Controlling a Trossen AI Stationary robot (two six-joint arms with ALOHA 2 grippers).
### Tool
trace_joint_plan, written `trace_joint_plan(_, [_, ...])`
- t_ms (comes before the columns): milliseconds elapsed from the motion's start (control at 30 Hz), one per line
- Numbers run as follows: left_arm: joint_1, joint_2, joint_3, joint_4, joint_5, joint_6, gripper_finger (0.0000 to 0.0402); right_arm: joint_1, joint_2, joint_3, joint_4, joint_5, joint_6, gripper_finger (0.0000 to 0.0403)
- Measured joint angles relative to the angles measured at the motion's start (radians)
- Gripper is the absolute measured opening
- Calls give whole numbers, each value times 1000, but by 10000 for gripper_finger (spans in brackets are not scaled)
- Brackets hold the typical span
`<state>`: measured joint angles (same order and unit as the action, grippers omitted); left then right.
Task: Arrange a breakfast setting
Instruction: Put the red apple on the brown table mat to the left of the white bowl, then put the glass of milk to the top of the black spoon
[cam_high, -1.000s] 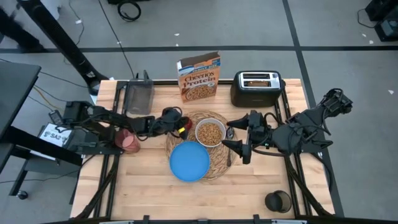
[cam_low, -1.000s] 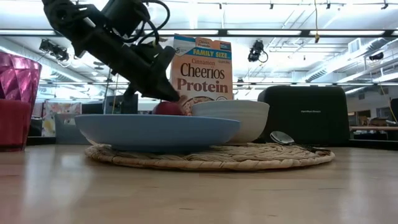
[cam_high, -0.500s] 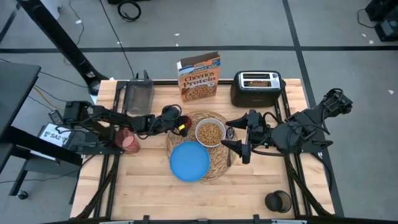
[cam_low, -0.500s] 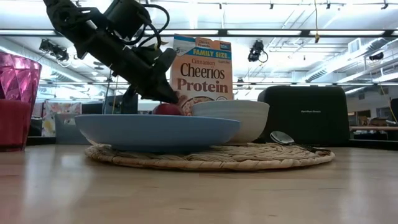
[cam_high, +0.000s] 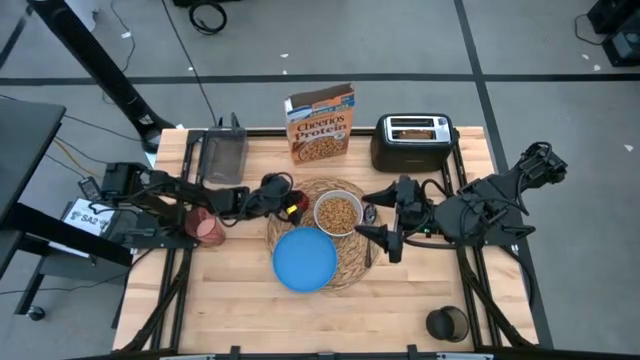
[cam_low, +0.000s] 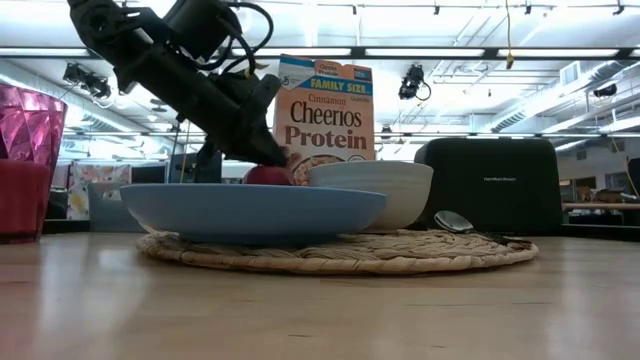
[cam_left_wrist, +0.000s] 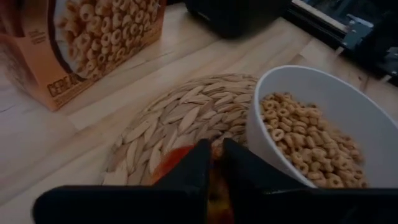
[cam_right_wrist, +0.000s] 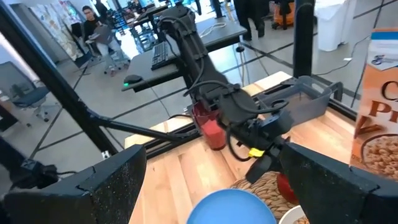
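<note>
Two tools flank placemat (cam_high: 322, 232), left tool (cam_high: 296, 207) at apple (cam_low: 270, 175), rim-side

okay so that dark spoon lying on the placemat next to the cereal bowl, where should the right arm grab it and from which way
Probably the handle of the dark spoon, pinched across its width from straight above. It lies flat on the woven placemat, so only a top-down approach gets fingers around it. Its head sits close to the white bowl, leaving little room there, while the handle runs clear. The open right gripper hovers beside it.
</note>
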<state>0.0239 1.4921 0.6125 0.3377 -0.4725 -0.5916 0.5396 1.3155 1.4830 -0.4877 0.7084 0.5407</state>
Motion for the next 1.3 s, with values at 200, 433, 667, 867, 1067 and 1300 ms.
trace_joint_plan(200, [13,-2,0,-3,25,1,97,0,0,0,1,-34,5,373])
trace_joint_plan(433, [13,-21,25,-42,39,49,155,-4,0,0,0,-76,6,373])
trace_joint_plan(667, [13,-61,77,-118,44,107,195,-38,0,0,-50,-156,18,373])
trace_joint_plan(867, [16,-92,82,-182,43,110,201,-61,0,0,-154,-190,48,373])
trace_joint_plan(1067, [24,-170,80,-201,44,143,202,-78,0,0,-289,-188,93,373])
trace_joint_plan(1300, [12,-315,113,-313,89,184,202,-111,29,0,-588,-205,251,371])
